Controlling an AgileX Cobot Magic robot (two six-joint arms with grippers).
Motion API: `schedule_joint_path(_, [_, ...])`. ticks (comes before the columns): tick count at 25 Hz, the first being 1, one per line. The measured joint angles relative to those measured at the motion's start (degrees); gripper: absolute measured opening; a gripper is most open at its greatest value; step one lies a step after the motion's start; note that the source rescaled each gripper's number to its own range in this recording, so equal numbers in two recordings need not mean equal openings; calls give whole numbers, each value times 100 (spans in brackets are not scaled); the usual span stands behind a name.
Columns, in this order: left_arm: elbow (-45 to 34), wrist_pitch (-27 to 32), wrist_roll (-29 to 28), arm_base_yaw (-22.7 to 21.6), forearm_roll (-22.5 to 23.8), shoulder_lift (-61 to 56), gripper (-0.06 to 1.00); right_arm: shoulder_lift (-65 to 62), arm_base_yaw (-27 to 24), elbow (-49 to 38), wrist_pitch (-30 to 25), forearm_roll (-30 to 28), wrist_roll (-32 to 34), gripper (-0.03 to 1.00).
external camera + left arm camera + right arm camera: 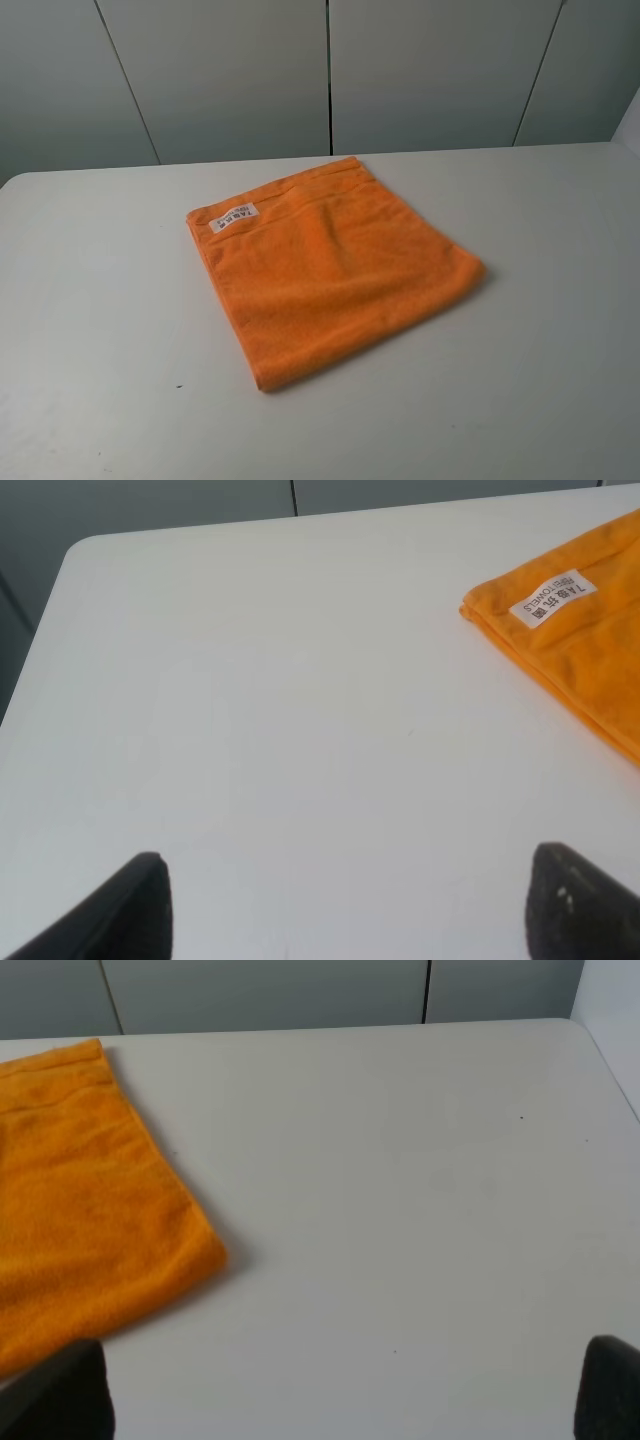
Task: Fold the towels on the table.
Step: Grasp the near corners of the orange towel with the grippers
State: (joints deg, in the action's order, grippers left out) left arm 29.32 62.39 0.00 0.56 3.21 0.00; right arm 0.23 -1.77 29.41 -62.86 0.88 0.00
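Looking at the towel (330, 265): one orange cloth, flat near the middle of the table (100, 330), turned so its corners rather than its edges face front, back and sides. It's roughly square, so no real long axis. Its edges run skew to the table's front edge. The label (233, 217) sits by the far-left corner.

Left claw (345, 910): fingers wide apart, nothing between them, over bare table. The towel is ahead and inboard of it, well apart, and the labelled corner is the far end of the towel's left edge.

Right claw (345, 1390): also spread wide and empty. The towel is ahead and inboard here too, but its edge runs in close to one finger (60, 1390). My read is that the right arm is nearer, and the right-hand corner is the easy first pinch. Neither arm shows in the high view.

Material: soft terry, short nap, matte, no stiffness. I'd expect it to drape and sag if lifted by one corner. The edge near the label shows stacked layers in the left wrist view, so it looks doubled at least once; I can't count the layers. There are a few shallow creases along the far edge, otherwise it's smooth.

The table top is hard, smooth and plain white, and it looks slick. The cloth may slide instead of lifting if a pinch lands shallow, so grips should go low against the top.
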Motion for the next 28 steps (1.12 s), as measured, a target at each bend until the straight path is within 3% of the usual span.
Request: schedule_joint_path(28, [0,0,0,0,0,0,92,0,0,0,0,0,0,100])
